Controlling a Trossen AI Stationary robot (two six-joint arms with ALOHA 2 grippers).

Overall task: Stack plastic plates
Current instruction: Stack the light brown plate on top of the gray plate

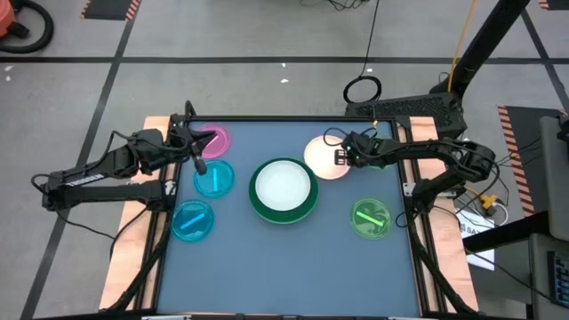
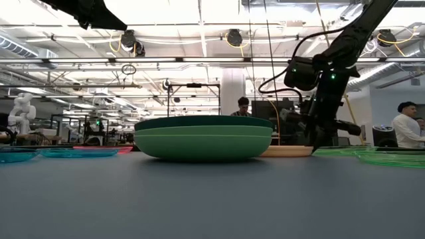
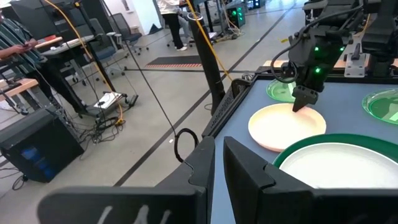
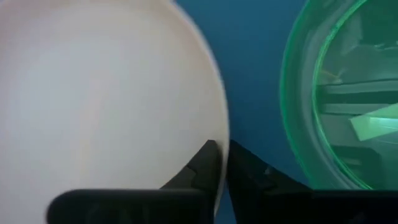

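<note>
On desk (image 1: 293, 258), centre: green stack (image 1: 284, 190), white plate topmost. Beside it, cream plate (image 1: 322, 157); right gripper (image 4: 219, 163) fingers pinch its rim. Lift level, clear the stack's edge. Left gripper (image 3: 214, 163) near pink plate (image 1: 216, 140), fingers nearly closed, empty.

- You have a blue-grey tabletop (image 1: 284, 258) with a dark frame.
- Beyond it, a coiled black cable (image 1: 363, 89) hangs above the grey floor.
- In the low view, a person in white (image 2: 403, 126) stands at the right.
- Another person (image 2: 243, 106) sits behind monitors.
</note>
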